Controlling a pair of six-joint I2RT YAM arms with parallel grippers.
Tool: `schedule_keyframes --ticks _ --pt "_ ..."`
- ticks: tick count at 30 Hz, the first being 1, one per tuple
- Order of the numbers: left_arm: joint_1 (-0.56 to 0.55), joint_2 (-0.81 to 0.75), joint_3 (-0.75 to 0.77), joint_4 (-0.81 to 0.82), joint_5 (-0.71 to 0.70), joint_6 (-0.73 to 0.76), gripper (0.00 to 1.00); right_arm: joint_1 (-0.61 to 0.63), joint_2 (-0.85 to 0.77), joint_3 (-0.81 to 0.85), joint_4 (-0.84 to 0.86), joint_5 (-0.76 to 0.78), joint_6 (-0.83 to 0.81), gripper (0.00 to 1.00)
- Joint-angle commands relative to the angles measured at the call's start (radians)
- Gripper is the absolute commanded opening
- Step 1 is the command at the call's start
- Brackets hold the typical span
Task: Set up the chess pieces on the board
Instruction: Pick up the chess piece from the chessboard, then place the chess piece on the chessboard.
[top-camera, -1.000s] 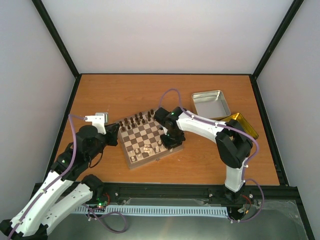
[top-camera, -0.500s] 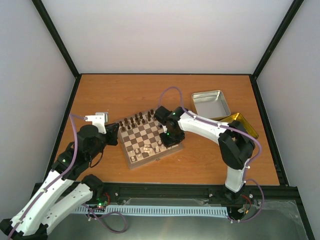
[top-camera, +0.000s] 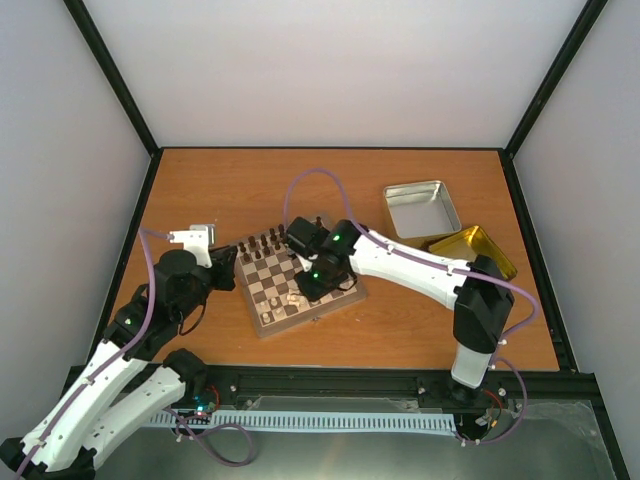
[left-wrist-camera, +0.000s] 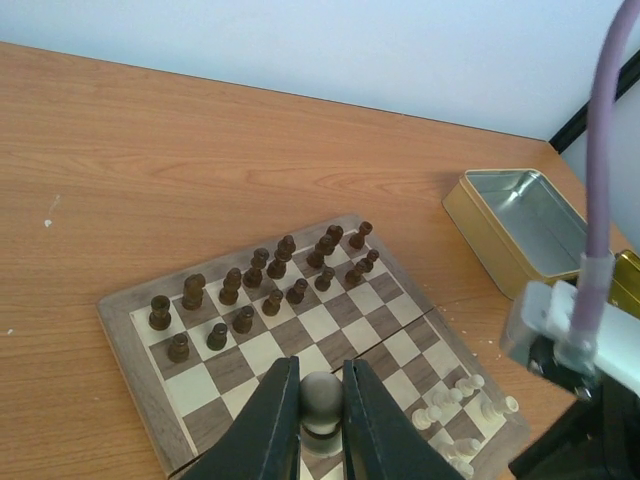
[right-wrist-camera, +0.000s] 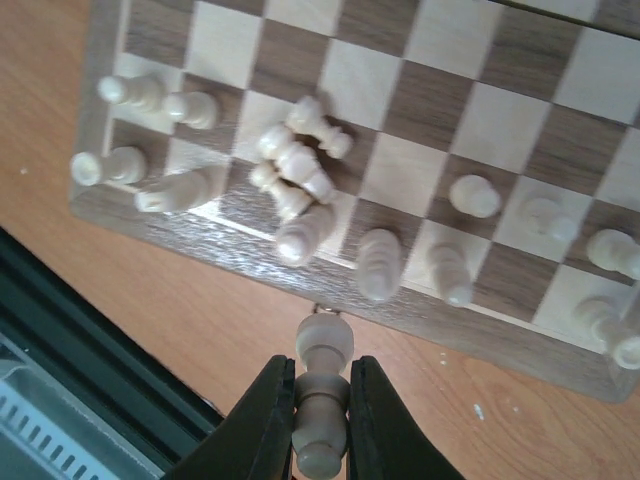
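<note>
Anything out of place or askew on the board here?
Yes. Several cream pieces lie toppled in a cluster near one corner of the board, some touching, rather than standing on separate squares. The dark pieces stand upright in rows.

An open silver tin (top-camera: 422, 208) sits on the orange surface (top-camera: 240, 185), a gold tray (top-camera: 482, 250) just beside it; dark brown chessmen (left-wrist-camera: 262, 282) stand in two rows

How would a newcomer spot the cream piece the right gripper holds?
Find the board, right wrist view. Below its rim, the right gripper pinches one cream piece. The other pieces stand or lie on squares; only this one sits between black fingers.
</note>
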Motion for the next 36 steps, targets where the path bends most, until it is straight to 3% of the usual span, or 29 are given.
schedule_keyframes --ticks 1,11,36 --pt "0.004 -0.02 0.007 -0.008 -0.047 -0.008 0.02 0.073 0.03 0.055 -0.001 0.054 -0.004 0.12" --pt "0.004 -0.085 0.01 -0.028 -0.126 -0.041 0.02 0.158 0.164 0.142 0.014 0.122 0.017 0.12" --pt "0.004 -0.094 0.011 -0.032 -0.133 -0.046 0.03 0.163 0.313 0.2 0.05 0.14 0.0 0.2"
